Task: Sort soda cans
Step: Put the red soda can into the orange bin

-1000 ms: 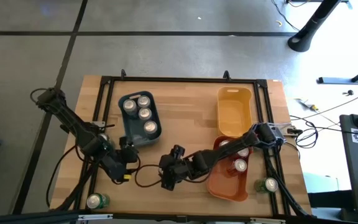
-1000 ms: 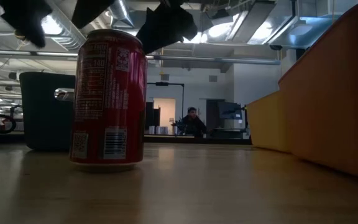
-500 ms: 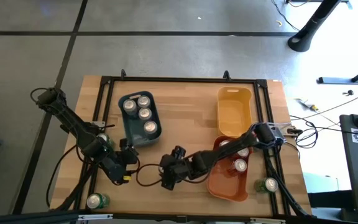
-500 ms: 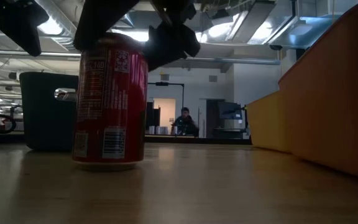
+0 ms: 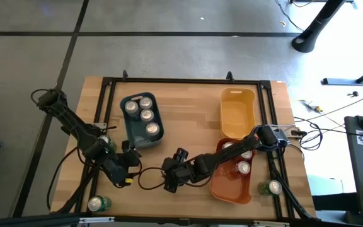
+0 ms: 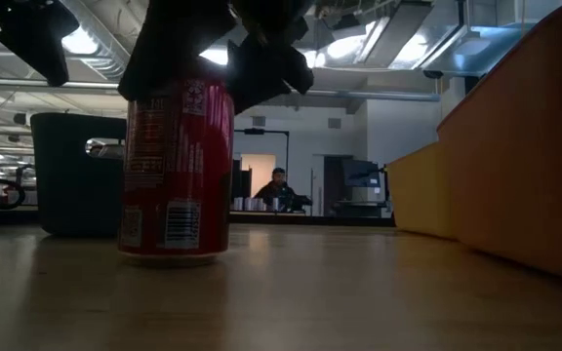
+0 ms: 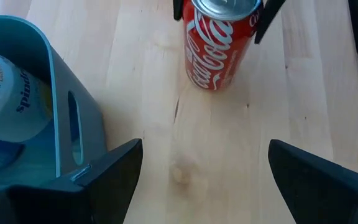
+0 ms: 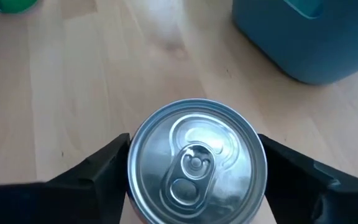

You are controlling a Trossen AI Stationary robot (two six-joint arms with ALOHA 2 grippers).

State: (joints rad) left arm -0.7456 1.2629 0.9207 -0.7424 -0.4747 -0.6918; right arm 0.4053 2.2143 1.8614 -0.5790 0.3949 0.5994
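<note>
A red soda can (image 6: pixel 176 166) stands upright on its base near the table's near edge. My right gripper (image 5: pixel 171 181) is over it, closed on the can, with one finger on each side of its silver top (image 8: pixel 196 162), and hides it in the high view. My left gripper (image 5: pixel 128 166) is open and holds nothing. It hovers just left of the can, beside the blue-grey bin (image 5: pixel 128 129), and its wrist view shows the can (image 7: pixel 219 46) ahead. Several silver cans (image 5: pixel 147 115) stand in that bin and red cans (image 5: pixel 242 167) lie in the orange bin (image 5: pixel 229 189). Green cans (image 5: pixel 96 203) (image 5: pixel 271 187) stand on the table. My right gripper comes down on the red can from above, its fingers (image 8: pixel 104 168) flanking the rim (image 8: pixel 135 143) of the can's top. They touch it. The can stands upright on the table.
The yellow bin (image 5: pixel 237 113) sits at the far right and holds nothing. A black frame (image 5: pixel 181 82) runs round the table. Bare wood lies between the blue-grey bin and the yellow bin. A person (image 6: pixel 279 190) is in the room beyond the table.
My right gripper has come down from just above the red can until its fingers reach over the can's top on both sides. The can still stands upright. The person in the background has moved to the left.
</note>
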